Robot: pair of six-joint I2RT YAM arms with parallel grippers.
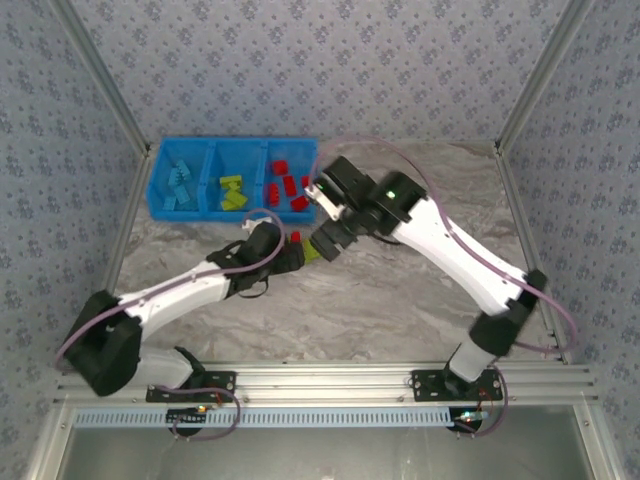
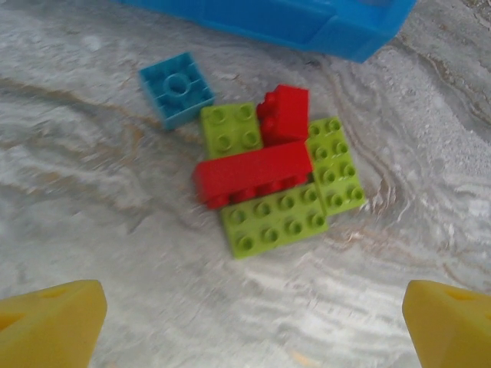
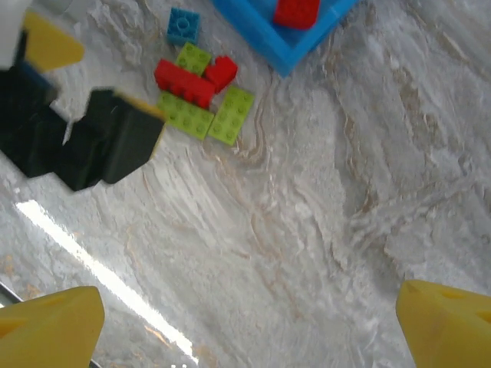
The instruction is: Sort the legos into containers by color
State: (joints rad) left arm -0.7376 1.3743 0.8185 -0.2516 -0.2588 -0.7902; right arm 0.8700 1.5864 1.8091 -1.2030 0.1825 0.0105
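Grey marbled table [image 1: 400, 310], blue tray [image 1: 200, 213] at back, loose legos [image 2: 253, 172] (red, green, blue) beside it.

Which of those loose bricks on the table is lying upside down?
The light blue square brick: its hollow underside faces up, while the green bricks beside it show their studs.

White shells and black joints are fitted on left arm [image 1: 185, 295] and right arm [image 1: 460, 250]. Lilac cables [image 1: 405, 152] are looped along both. Green LED [image 1: 391, 193] is lit at the right arm's 12 o'clock end. Jaws are tipped yellow.
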